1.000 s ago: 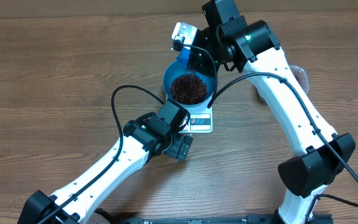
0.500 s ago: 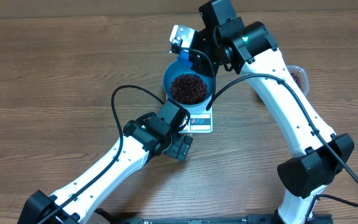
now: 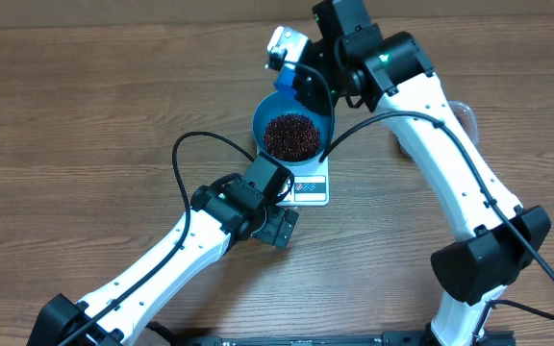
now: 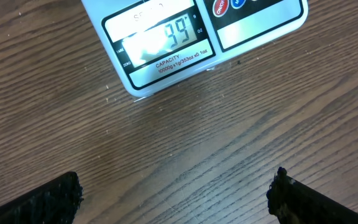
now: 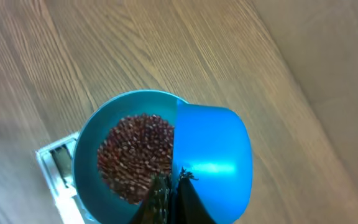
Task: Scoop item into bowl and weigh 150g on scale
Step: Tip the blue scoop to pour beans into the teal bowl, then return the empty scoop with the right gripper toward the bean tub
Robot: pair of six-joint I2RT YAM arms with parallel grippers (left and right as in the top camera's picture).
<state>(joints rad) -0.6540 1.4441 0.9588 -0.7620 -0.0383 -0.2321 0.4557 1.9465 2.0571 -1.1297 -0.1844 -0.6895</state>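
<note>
We see our left tool (image 4: 176,198) hanging spread wide and empty over the table (image 4: 185,137), just beside the display edge of the scale (image 4: 166,43). Our right tool (image 5: 169,186) is clamped tight on the blue scoop (image 5: 216,155), tipped over the bowl (image 5: 84,155) of beans (image 5: 135,155), which sits on the scale.

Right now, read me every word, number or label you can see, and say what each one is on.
"99": grey display of the small flat white rectangular digital scale; glare hides anything left of it.
"CAPACITY 10000g x1g/353oz x 0.1oz": printed strip under that display.
Brand word above the display, red button and blue button captions: blurred or cut off, unreadable.
</note>
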